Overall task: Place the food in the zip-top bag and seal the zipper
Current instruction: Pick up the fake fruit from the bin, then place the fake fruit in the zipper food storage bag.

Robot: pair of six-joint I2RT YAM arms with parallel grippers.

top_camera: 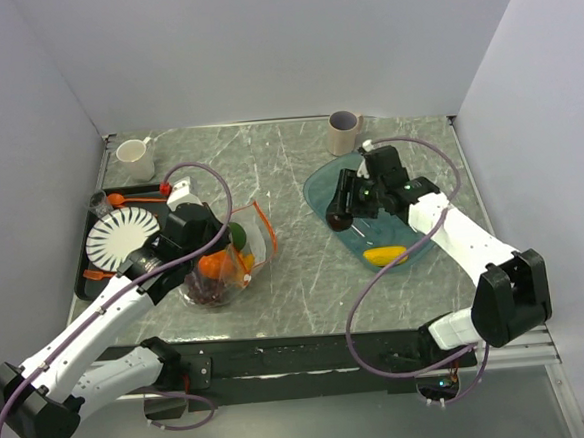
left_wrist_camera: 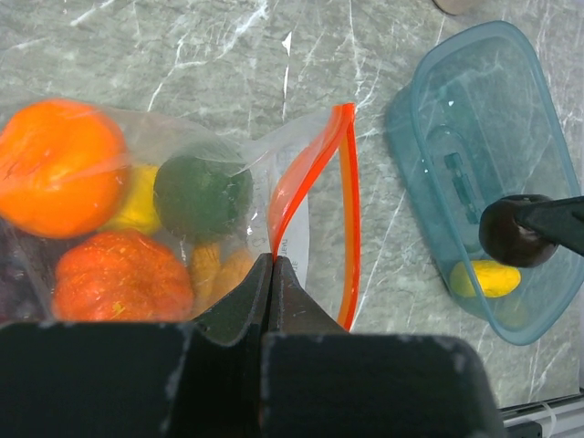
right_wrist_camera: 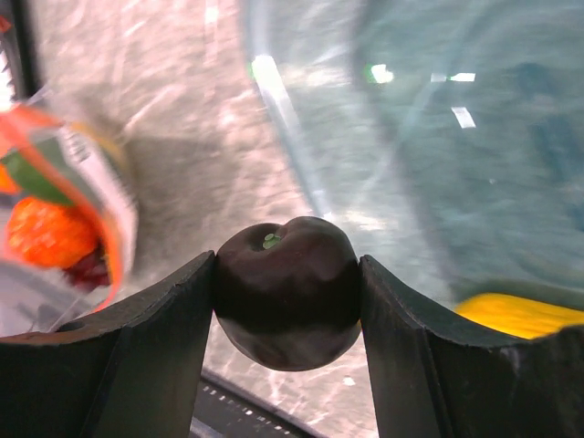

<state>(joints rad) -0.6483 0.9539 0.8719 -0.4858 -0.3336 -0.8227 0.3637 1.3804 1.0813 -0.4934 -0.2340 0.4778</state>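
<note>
The clear zip-top bag lies left of centre, its orange-red zipper gaping open toward the right. Inside it I see an orange, a green avocado, a yellow lemon and a bumpy orange fruit. My left gripper is shut on the near lip of the bag's mouth. My right gripper is shut on a dark plum, held above the left edge of the teal bowl; it also shows in the top view. A yellow banana-like piece lies in the bowl.
A black tray at the left holds a striped white plate and orange cutlery. A white mug stands at the back left and a grey cup at the back centre. White walls enclose the table.
</note>
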